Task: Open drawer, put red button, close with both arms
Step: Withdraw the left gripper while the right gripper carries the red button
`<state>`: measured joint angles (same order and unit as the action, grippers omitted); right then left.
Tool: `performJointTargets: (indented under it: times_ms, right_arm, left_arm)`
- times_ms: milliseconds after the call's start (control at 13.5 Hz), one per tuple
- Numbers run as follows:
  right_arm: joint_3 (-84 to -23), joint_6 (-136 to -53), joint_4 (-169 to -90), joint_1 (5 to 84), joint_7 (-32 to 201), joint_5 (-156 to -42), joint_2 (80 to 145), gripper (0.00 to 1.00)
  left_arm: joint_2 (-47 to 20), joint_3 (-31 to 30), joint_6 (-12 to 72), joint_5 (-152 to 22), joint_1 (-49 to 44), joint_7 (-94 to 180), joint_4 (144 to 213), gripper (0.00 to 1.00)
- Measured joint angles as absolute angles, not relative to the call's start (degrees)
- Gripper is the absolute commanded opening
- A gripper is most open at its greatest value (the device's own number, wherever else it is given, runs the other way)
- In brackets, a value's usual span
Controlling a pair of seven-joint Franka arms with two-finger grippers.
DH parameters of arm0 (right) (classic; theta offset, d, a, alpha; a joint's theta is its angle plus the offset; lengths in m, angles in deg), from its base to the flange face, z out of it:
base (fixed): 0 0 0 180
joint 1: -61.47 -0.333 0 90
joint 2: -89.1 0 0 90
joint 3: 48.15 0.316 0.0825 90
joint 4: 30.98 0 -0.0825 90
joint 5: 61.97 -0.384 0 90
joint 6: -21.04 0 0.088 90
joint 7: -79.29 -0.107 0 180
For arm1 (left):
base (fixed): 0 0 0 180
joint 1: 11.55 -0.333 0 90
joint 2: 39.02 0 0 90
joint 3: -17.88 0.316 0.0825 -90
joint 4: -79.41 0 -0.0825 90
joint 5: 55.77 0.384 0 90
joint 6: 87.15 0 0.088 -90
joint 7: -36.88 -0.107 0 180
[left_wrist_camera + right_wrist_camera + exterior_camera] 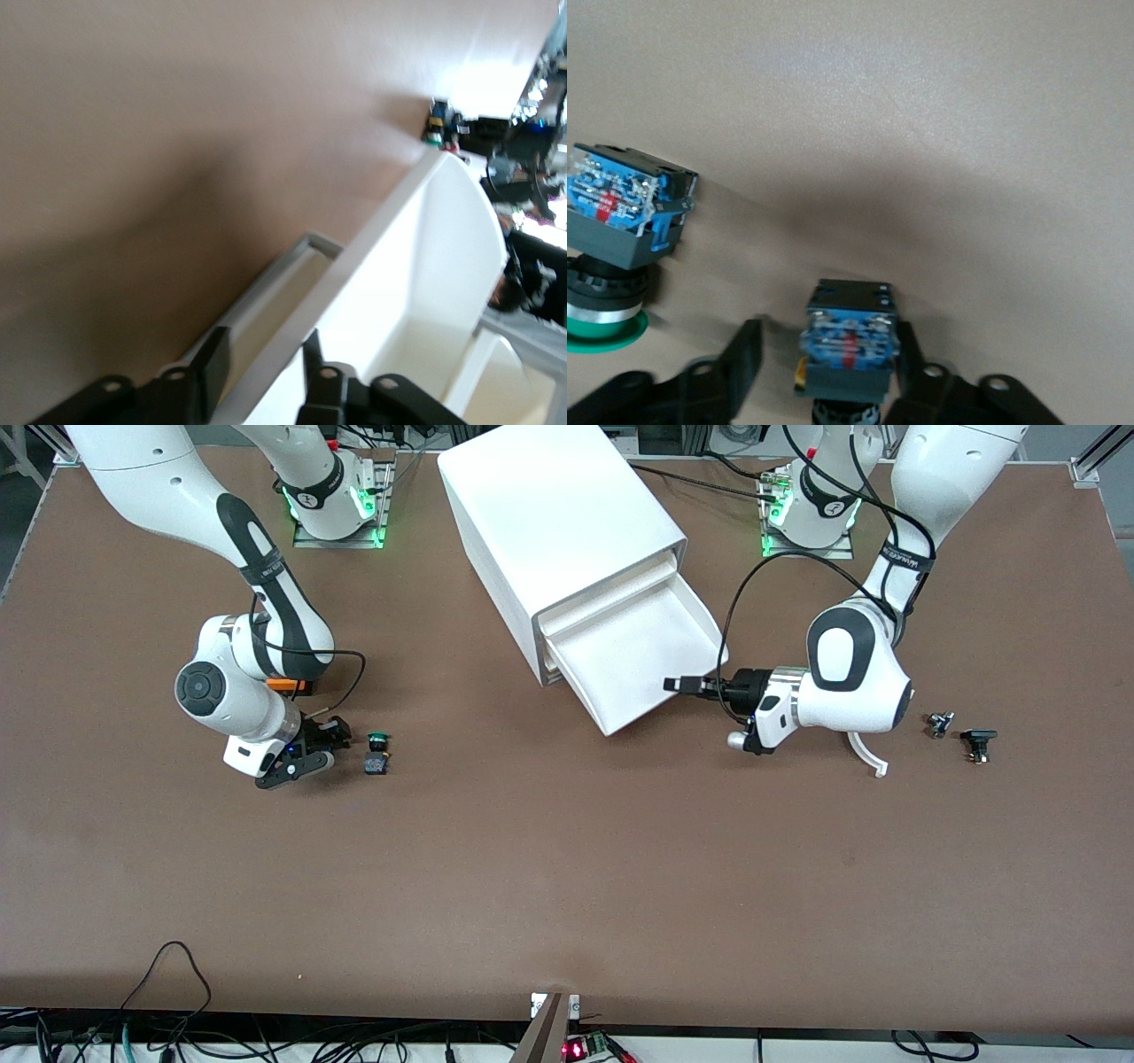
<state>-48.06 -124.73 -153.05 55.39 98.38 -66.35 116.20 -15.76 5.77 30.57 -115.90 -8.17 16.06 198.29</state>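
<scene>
Open drawer and button pickup, seen from the room. The white cabinet lies at the middle of the brown surface. Its top drawer is pulled out toward the front camera and shows only its bare white floor.

The left gripper is at the drawer's outer corner. Its fingers are opening at either face of the drawer's front wall.

Well away from the cabinet, toward the right arm's end, the red button lies on the surface. A green-capped button lies just beside it, on the cabinet's side. The right gripper is low at the red button. Its fingers stand apart around the block, one close to it and one clear.

An orange box is half hidden under the right arm. Toward the left arm's end lie two small dark parts and a white hook.
</scene>
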Motion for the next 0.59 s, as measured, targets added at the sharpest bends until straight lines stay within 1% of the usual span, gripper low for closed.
performJointTargets:
  times_ms: [222,370,593]
  right_arm:
    - [-48.06,-124.73,-153.05,55.4,98.38,-66.35,116.21,0.4]
    - [-48.06,-124.73,-153.04,55.4,98.38,-66.35,116.2,0.36]
    - [-47.96,-124.87,-152.83,55.39,98.47,-66.34,116.21,0.36]
  left_arm:
    - [-15.97,6.29,31.8,-115.88,-8.51,16.42,197.97,1.0]
    - [-17.09,6.4,32.51,-115.88,-8.59,16.44,197.58,1.0]
    - [-20.74,6.56,34.78,-115.88,-11.17,16.99,197.18,1.0]
